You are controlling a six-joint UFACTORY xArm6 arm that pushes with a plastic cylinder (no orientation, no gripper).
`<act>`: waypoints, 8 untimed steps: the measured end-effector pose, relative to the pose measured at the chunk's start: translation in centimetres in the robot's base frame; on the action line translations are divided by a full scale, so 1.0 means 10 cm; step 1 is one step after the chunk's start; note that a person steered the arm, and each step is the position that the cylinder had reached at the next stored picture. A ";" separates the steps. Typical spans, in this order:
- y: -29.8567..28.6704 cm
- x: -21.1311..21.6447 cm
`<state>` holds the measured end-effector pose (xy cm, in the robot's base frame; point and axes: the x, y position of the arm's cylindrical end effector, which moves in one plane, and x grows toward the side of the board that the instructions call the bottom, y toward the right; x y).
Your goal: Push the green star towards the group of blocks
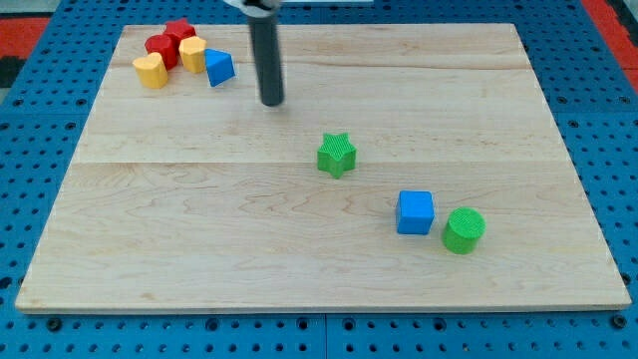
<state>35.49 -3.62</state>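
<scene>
The green star (pixel 337 155) lies near the middle of the wooden board (pixel 199 239). The group of blocks sits at the view's top left: a red block (pixel 180 31), a red cylinder (pixel 160 47), a yellow block (pixel 192 54), a yellow heart-like block (pixel 151 71) and a blue triangular block (pixel 219 68). My tip (pixel 272 102) is on the board, up and to the left of the green star and apart from it, to the right of the blue triangular block.
A blue cube (pixel 415 212) and a green cylinder (pixel 464 230) sit side by side at the view's lower right. The board lies on a blue pegboard surface (pixel 40 130).
</scene>
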 end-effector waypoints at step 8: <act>-0.39 0.90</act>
<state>44.52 -7.48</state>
